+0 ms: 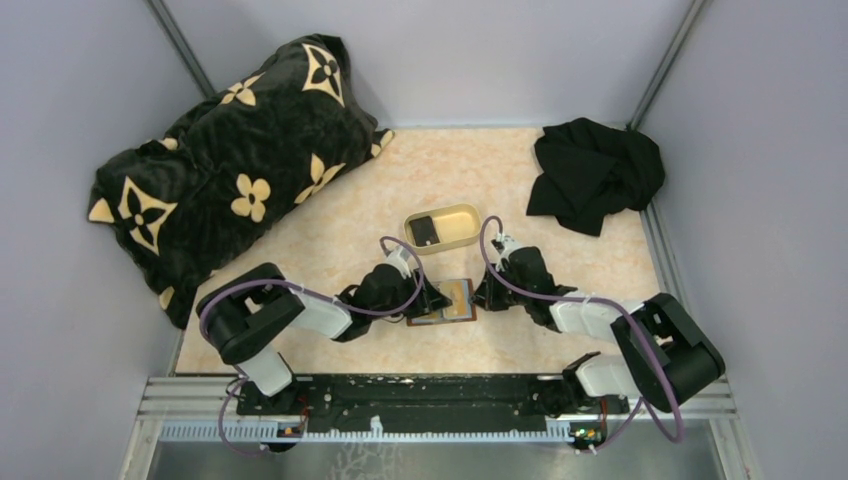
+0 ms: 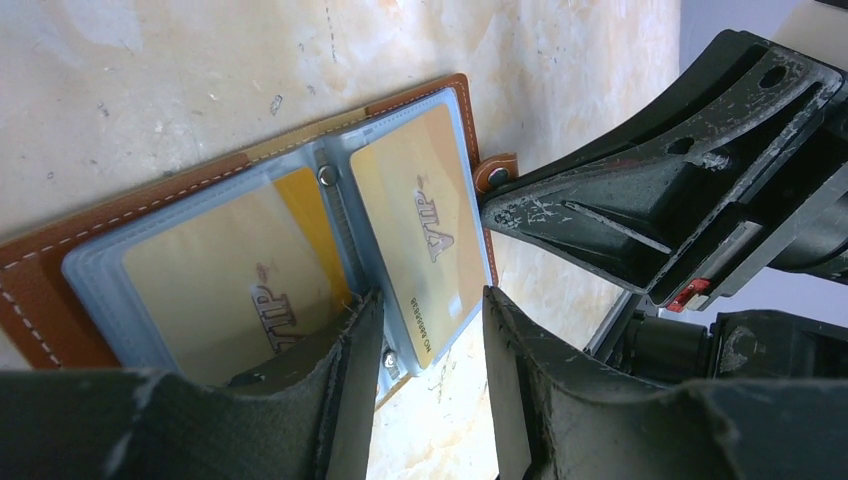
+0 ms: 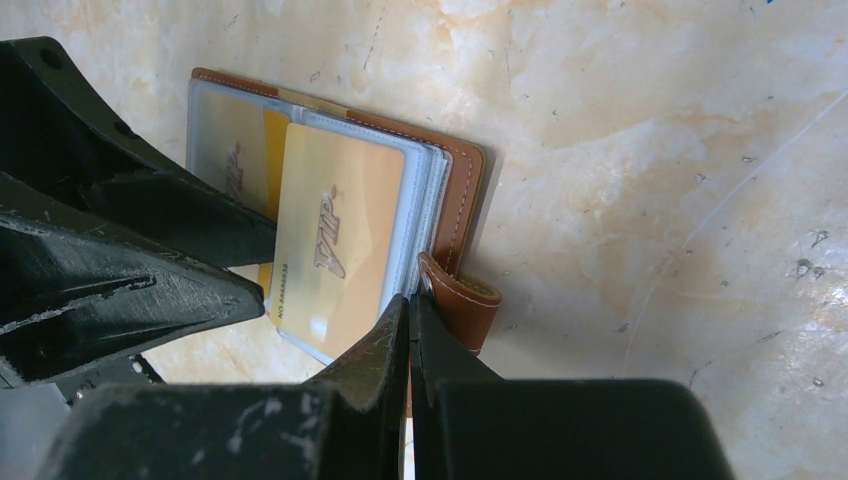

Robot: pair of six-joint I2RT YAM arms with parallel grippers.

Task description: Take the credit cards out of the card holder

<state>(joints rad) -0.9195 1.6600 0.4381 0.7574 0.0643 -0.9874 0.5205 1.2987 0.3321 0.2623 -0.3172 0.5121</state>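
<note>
**A:** What's the left gripper (image 2: 430, 300) up to?

**B:** Its fingers are spread, straddling the near end of one gold card without pinching it. The right gripper (image 3: 408, 305) has its fingers pressed together, tips down on the 3 o'clock edge of the brown leather folding card holder (image 1: 458, 298). I think that is to pin it so that only a card slides out.

**A:** And the layout?

**B:** On the marbled beige tabletop (image 1: 560, 260), a tan oval shallow tray (image 1: 462, 216) sits at 12 o'clock from the card holder. One dark flat card (image 1: 425, 230) lies in it. The card holder lies open at the centre, between both grippers.

**A:** Which way does it point?

**B:** Its long axis runs 9 to 3. The two gold VIP cards (image 2: 420, 210) are still sleeved, and their long axes seem to run roughly 12 to 6. The small brown snap tab (image 3: 462, 305) sticks out at 3.
</note>
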